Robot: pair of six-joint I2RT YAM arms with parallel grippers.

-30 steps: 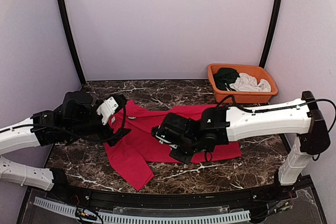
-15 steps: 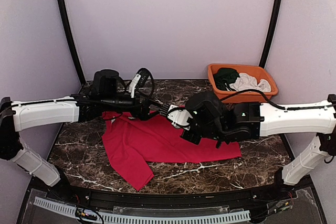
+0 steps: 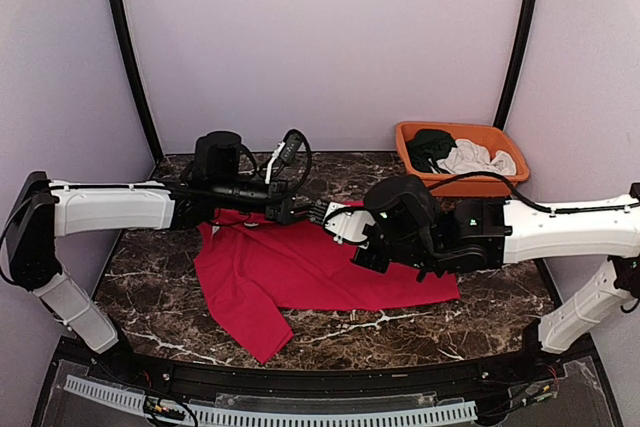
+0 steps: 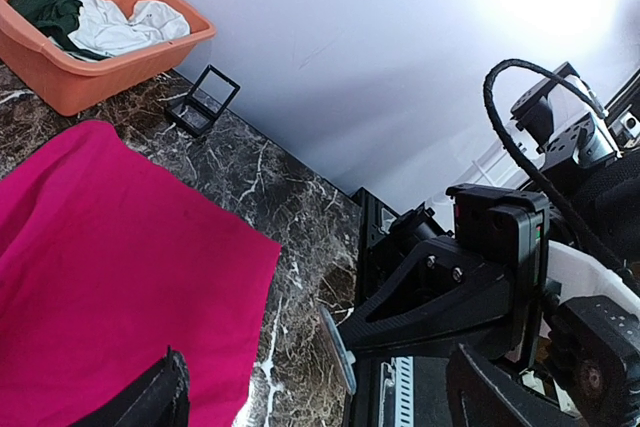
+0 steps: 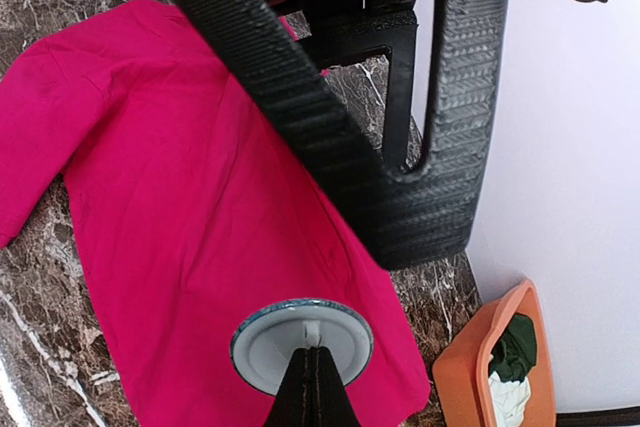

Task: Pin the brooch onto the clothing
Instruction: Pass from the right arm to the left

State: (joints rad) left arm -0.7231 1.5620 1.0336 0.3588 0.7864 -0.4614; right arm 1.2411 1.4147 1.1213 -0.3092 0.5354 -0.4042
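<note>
Your red T-shirt [image 3: 300, 272] lies spread on the dark, white-veined marble counter [image 3: 400, 332], centre to lower left of the top view, one sleeve pointing toward the bottom edge. Both sets of jaws meet above its upper edge, near the middle of the frame, clear of the cloth.

Your right gripper [image 5: 315, 387] is clenched: its jaws are pressed together on the small post at the middle of the back of the brooch [image 5: 300, 337], a round disc with a pale face and a teal edge. In the right wrist view the disc hangs in front of the shirt's smooth, lightly creased fabric.

Your left gripper [image 3: 303, 211] is released, its jaws spread wide at the bottom corners of the left wrist view and holding nothing. One ribbed black finger [image 5: 300, 117] crosses the top of the right wrist view, apart from the brooch.

At the upper right, a smooth orange basket [image 3: 500, 182] holds a dark green garment [image 3: 430, 142] and a white garment [image 3: 475, 157].
</note>
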